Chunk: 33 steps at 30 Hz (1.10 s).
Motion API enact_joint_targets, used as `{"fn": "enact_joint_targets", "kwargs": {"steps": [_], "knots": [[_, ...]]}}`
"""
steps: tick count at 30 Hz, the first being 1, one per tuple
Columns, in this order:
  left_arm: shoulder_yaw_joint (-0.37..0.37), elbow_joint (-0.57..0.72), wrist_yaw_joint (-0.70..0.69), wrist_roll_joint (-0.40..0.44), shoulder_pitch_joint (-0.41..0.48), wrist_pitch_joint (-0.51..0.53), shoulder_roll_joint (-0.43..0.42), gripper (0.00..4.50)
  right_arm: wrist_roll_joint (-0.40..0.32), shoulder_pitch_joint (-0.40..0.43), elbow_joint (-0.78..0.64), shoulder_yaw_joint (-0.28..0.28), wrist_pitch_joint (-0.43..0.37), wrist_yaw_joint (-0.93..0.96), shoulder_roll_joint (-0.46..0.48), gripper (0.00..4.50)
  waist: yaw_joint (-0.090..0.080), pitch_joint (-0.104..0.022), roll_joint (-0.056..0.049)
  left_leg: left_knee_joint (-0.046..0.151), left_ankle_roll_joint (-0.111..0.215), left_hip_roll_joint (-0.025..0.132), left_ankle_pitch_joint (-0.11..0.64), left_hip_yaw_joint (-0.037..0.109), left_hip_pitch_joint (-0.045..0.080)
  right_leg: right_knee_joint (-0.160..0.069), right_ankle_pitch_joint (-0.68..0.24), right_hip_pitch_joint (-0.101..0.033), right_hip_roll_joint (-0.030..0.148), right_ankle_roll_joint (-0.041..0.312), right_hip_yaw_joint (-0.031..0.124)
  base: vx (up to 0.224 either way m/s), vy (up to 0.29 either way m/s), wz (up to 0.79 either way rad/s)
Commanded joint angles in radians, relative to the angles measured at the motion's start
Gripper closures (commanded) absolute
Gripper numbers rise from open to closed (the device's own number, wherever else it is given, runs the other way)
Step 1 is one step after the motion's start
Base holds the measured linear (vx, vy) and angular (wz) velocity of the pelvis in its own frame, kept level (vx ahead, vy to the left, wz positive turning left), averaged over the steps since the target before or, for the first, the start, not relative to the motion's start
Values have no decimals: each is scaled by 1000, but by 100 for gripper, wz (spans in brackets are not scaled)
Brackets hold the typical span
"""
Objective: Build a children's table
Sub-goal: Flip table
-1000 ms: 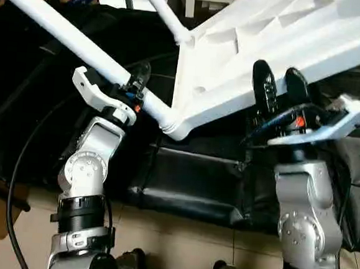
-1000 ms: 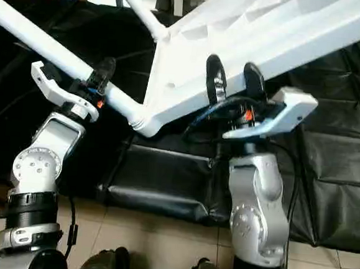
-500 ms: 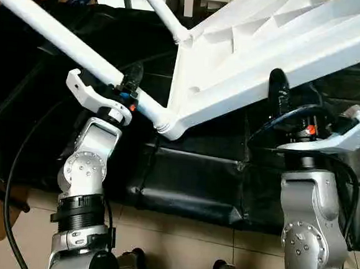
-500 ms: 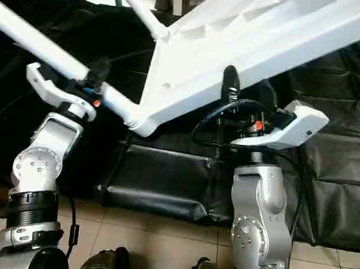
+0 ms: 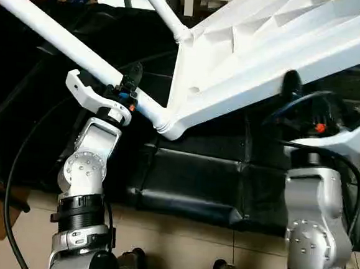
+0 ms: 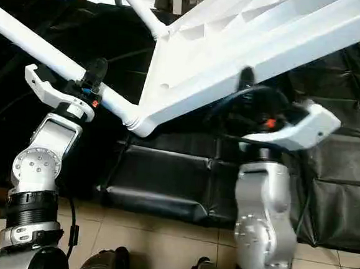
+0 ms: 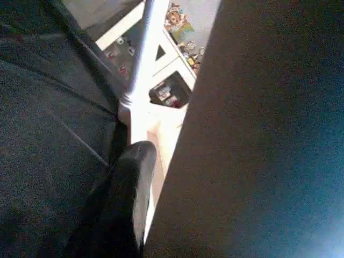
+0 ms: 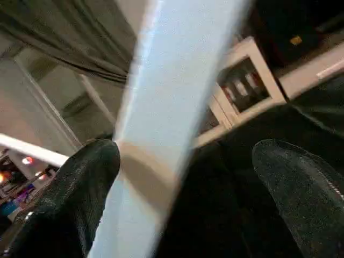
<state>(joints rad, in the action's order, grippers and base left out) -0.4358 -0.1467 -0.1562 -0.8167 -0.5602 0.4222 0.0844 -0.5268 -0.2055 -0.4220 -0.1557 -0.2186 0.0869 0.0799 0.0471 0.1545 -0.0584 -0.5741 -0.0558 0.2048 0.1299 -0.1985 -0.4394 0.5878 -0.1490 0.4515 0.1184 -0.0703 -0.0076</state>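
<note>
The robot is working at the leg-fitting step: the left gripper (image 5: 126, 86) is clenching one white leg (image 5: 63, 39) close to where it enters the corner socket (image 5: 168, 126) of the table top (image 5: 261, 60), which is tilting, ribbed underside up, above the black mats (image 5: 189, 179). A second leg (image 5: 161, 11) is already standing in the far corner. The right gripper (image 8: 183, 177) is straddling the top's long edge, jaws spread, one finger (image 8: 80, 183) touching the rim (the other is standing apart). Next, I judge, the right jaws need to close on that rim so the left arm can press the leg home. Compared with a second ago, the right gripper is sitting further along and under the edge, one finger still showing in front of it.
</note>
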Motion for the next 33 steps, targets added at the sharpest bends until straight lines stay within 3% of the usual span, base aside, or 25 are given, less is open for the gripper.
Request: {"fn": "enact_joint_targets", "kwargs": {"steps": [1,9,13,23,24,33], "knots": [[-12,-37,20,-68,-11,26,31,232,-26,0,2,-2,-17,0,26,0,-6,-83,11,68,-10,-14,298,2,36,-68,-214,-36,-22,60,-6,0,0,0],[-2,-31,6,-72,-5,40,35,232,-112,-104,48,-18,-74,-64,-35,0,-8,-84,10,66,-7,-13,284,1,39,-66,-202,-37,-23,67,-6,0,0,0],[-1,-28,5,-72,-3,41,36,232,-121,-126,62,-29,-78,-69,-47,0,-3,-91,14,60,10,-14,216,-1,36,-57,-111,-44,-23,90,-6,0,0,0],[0,-18,3,-73,2,43,39,232,-175,-170,108,-72,-94,-54,-48,0,3,-96,15,53,46,-14,169,-4,37,-50,-80,-49,-22,128,-7,0,0,0],[0,-18,2,-73,2,44,39,232,-177,-171,110,-74,-94,-54,-48,28,3,-96,16,53,47,-15,170,-4,37,-50,-82,-49,-22,130,-7,0,0,0],[1,-19,1,-75,4,46,44,232,-201,-202,136,-103,-96,-55,-53,99,6,-101,17,48,59,-15,145,-5,38,-46,-51,-52,-22,148,-8,0,0,0]]}}
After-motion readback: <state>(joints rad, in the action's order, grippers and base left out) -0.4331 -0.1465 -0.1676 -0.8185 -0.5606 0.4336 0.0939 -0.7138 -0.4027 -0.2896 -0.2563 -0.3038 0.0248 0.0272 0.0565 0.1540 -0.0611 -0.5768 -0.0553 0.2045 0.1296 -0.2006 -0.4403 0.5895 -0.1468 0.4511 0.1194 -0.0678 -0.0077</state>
